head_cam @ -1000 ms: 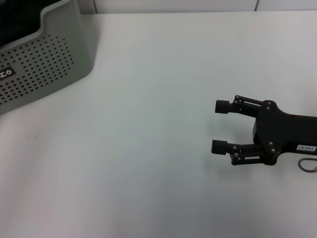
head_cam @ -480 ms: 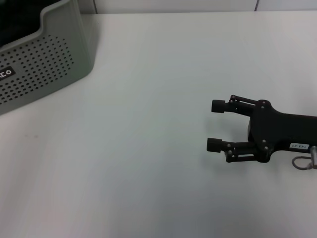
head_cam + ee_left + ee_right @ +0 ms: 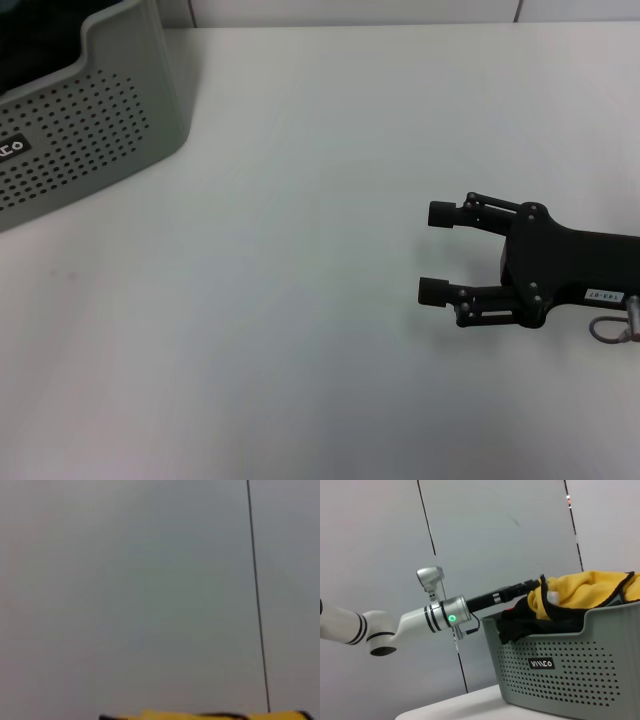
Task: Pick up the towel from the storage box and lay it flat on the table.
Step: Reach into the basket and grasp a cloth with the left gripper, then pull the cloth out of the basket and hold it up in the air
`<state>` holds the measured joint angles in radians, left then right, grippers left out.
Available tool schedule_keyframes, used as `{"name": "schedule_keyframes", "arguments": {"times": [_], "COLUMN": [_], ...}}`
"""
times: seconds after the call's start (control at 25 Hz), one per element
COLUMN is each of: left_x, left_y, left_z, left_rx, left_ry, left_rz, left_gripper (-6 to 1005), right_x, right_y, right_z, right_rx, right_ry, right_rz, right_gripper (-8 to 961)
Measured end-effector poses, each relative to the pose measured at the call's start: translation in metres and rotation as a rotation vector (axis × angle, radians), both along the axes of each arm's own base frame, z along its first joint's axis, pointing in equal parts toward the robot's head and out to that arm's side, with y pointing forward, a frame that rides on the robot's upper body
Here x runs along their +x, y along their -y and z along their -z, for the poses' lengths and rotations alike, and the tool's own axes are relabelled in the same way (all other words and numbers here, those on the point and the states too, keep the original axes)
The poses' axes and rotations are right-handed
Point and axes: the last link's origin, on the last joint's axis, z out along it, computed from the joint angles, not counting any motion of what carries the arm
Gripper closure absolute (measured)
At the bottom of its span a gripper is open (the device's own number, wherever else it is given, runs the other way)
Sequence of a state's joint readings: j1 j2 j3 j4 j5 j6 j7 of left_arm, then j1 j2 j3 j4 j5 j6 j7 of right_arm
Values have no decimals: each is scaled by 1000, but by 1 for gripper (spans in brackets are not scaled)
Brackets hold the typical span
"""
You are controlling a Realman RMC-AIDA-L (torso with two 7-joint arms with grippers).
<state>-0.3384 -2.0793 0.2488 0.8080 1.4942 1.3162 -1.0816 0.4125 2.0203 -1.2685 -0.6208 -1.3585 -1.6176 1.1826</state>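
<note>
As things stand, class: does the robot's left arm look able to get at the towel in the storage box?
Probably yes: the left arm already reaches over the storage box rim to the towel heaped above it, nothing between. Its gripper is hidden.

Soft yellow cloth towel (image 3: 580, 592) in perforated matt plastic storage box (image 3: 560, 665); smooth table (image 3: 320, 330).

My black two-fingered right gripper (image 3: 433, 251) hovers low above the plain white table (image 3: 300, 300), fingers spread apart and pointing toward the light grey perforated plastic storage box (image 3: 90, 120), well apart from it. My white left arm (image 3: 410, 622) reaches over that box's open top.
</note>
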Motion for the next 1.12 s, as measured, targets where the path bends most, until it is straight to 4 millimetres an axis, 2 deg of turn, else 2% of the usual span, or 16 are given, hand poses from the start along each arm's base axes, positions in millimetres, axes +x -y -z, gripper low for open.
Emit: {"name": "schedule_keyframes", "arguments": {"times": [0.12,0.32,0.76,1.0,1.12], "left_x": [-4,-5,-1,2,10], "left_y": [-11,-18,-20,-17,-11], "left_z": [7,12,20,16,17], "left_rx": [-23,-49,-59,-36,-35], "left_ry": [-23,-30,2,39,87], "left_rz": [-66,-90,-69,-38,40], "left_gripper": [158,158,369,584,670], "right_x": [-1,-2,-2,-1,-1], "right_y": [0,1,1,2,1], "right_z": [0,0,0,-1,-1], "right_rx": [-1,-5,-5,-1,1], "right_ry": [-1,-6,-9,-18,-21], "right_rz": [-3,-7,-8,-1,0], "right_gripper": [69,71,74,75,76]}}
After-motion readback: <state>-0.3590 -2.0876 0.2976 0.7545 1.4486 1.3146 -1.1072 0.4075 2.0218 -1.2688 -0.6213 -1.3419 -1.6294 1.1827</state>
